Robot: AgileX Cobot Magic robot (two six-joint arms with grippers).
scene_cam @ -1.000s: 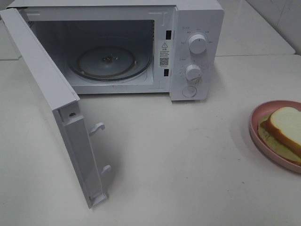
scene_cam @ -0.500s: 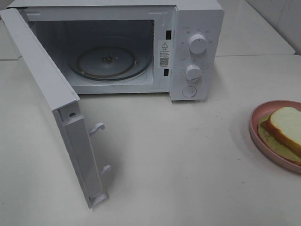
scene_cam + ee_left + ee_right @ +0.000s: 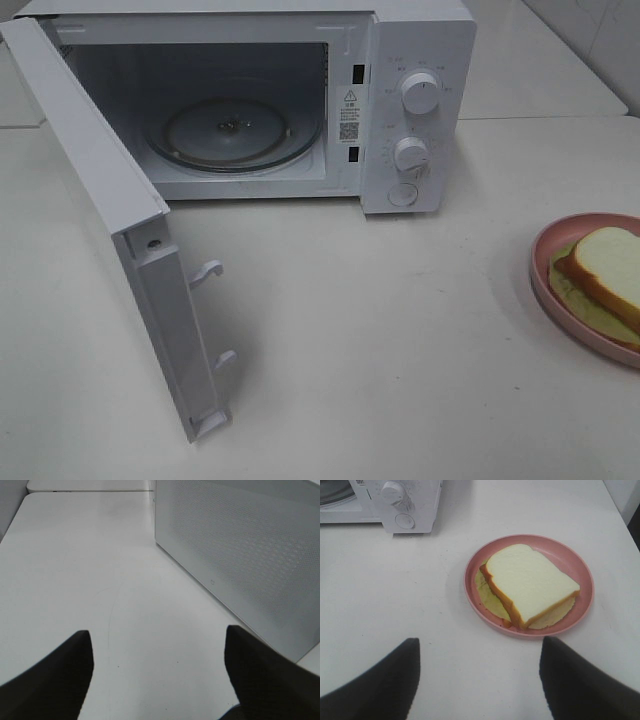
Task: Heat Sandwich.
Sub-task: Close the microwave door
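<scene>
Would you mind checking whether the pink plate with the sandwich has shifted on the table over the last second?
No. The pink plate sits at the same spot relative to the microwave, with the sandwich unmoved on it.

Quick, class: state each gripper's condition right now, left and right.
Left gripper: open, holding nothing, above bare table.
Right gripper: open, holding nothing, short of the sandwich.

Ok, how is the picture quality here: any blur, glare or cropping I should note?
Exterior high view: even soft light, the microwave sharp, the pink plate cut by the frame edge. Left wrist view: the hand's fingertips dark and blurred, the door sharp. Right wrist view: the sandwich in focus, no glare.
</scene>
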